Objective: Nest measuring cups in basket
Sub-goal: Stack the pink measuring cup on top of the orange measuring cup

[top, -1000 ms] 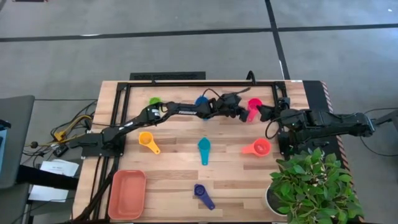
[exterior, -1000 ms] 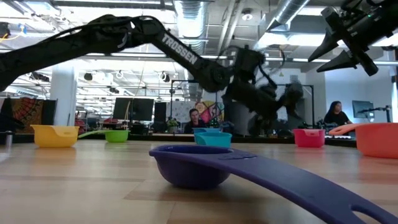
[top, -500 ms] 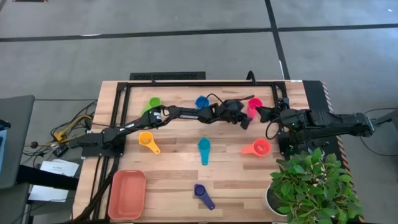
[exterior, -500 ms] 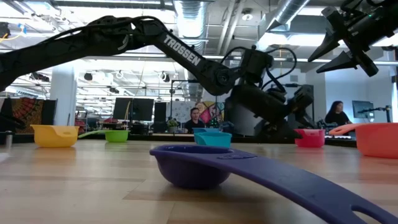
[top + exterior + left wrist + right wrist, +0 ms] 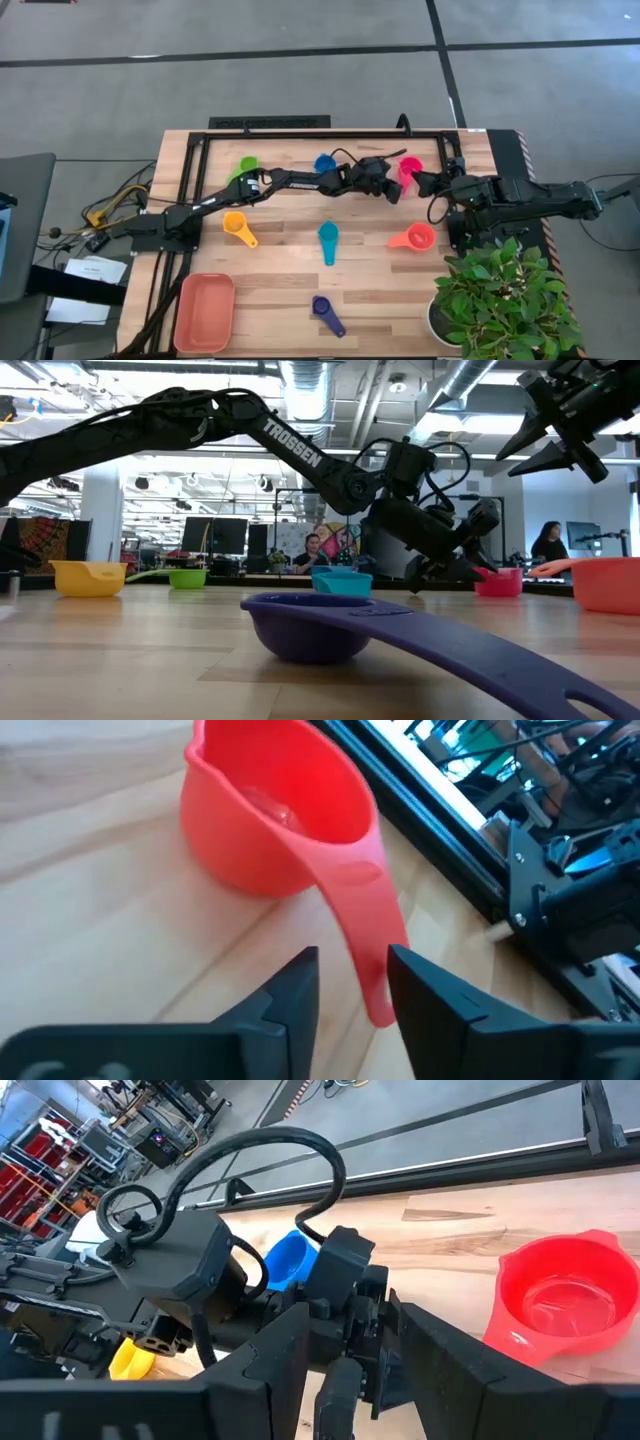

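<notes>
Near the far edge of the bench [image 5: 300,265], towards its right corner, the pink cup [image 5: 275,815] stood upright, and its short handle [image 5: 362,920] was bracketed by the left gripper [image 5: 352,988], whose fingers stood a little apart on either side, not yet seen to press. The right gripper [image 5: 340,1352] was held spread just beside it, with nothing in it. The cup was judged light, stiff and smooth; the flat handle was thought the best hold. The basket [image 5: 204,312] lay at the near left corner, well apart.

Seven cups [image 5: 328,241] scattered upright on table; empty basket [image 5: 205,312] at corner.
</notes>
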Tool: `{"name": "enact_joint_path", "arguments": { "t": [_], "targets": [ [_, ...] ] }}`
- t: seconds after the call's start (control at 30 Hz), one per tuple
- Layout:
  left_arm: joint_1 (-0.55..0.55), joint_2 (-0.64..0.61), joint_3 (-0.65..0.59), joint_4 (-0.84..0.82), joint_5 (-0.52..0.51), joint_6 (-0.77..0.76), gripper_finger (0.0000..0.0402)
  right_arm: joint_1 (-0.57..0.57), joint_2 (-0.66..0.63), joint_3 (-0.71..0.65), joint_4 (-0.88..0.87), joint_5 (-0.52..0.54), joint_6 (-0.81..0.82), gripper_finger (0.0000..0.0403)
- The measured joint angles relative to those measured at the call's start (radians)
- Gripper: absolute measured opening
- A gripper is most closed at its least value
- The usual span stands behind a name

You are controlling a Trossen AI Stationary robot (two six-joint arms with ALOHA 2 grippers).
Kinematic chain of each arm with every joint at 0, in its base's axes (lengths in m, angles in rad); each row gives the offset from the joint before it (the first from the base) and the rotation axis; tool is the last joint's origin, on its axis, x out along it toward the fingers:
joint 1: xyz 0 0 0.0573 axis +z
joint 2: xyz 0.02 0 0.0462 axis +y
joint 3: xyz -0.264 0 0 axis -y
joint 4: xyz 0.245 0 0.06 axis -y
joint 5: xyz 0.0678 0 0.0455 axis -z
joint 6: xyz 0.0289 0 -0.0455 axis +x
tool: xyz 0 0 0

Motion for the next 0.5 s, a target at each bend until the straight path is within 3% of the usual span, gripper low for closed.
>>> {"name": "enact_joint_path", "arguments": {
  "t": [0.37, 0.5],
  "targets": [
    [0.017, 0.000, 0.000, 0.004, -0.004, -0.003, 0.0007, 0.000, 0.000, 0.000, 0.000, -0.024, -0.003, 0.0163],
    [0.023, 0.000, 0.000, -0.006, 0.012, -0.024, 0.0007, 0.000, 0.000, 0.000, 0.000, -0.025, -0.003, 0.0158]
  ]
}}
